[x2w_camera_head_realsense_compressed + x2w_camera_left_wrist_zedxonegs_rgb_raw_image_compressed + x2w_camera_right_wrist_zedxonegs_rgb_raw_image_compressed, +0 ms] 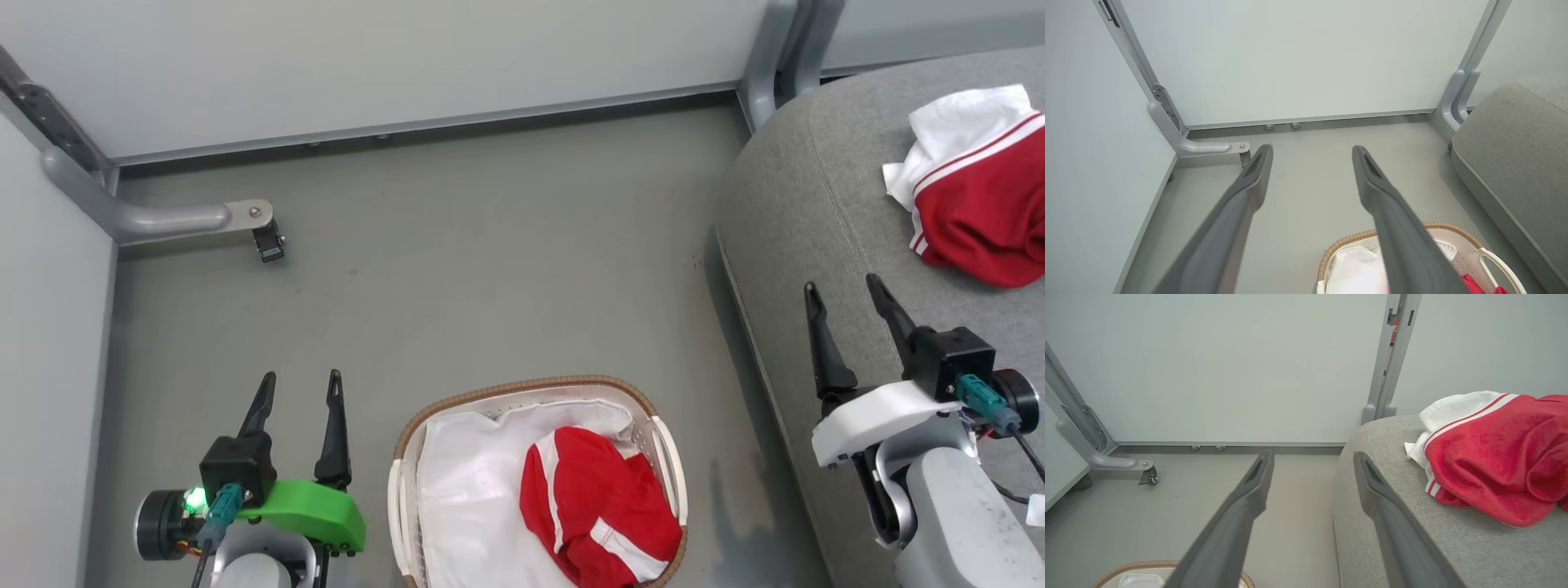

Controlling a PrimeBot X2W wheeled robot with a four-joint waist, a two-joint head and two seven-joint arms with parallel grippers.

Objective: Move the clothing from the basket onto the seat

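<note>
A bare grey floor (490, 269) stretches ahead of both claws and ends at pale partition panels (408, 57). A grey metal foot with a small caster (268, 242) juts from the corner ahead of the left claw (301, 377). A grey upright post (771, 57) stands well ahead of the right claw (842, 284), by the far corner of the seat (816, 204).

The oval white basket (522, 385), with its brown woven rim, stands on the floor between the two claws. It is just to the right of the left claw and behind its fingertips. A crumpled red garment (600, 506) with white stripes lies in the basket's right half, on a thin white plastic sheet (465, 490). In the left wrist view the basket's rim (1347, 241) runs under the left claw's (1312, 149) right finger.

The grey woven seat rises to the right of the basket. A second garment (980, 220), red with a white panel and stripes, lies bunched on the seat ahead and to the right of the right claw, apart from its fingers. The right wrist view shows it (1494, 457) resting on the cushion (1392, 498).

The left claw hangs above the floor, fingers spread wide, gripping nothing and touching nothing. The right claw (1312, 455) is just as wide apart and empty. Its left finger is over the floor and its right finger over the seat's rounded front edge.
</note>
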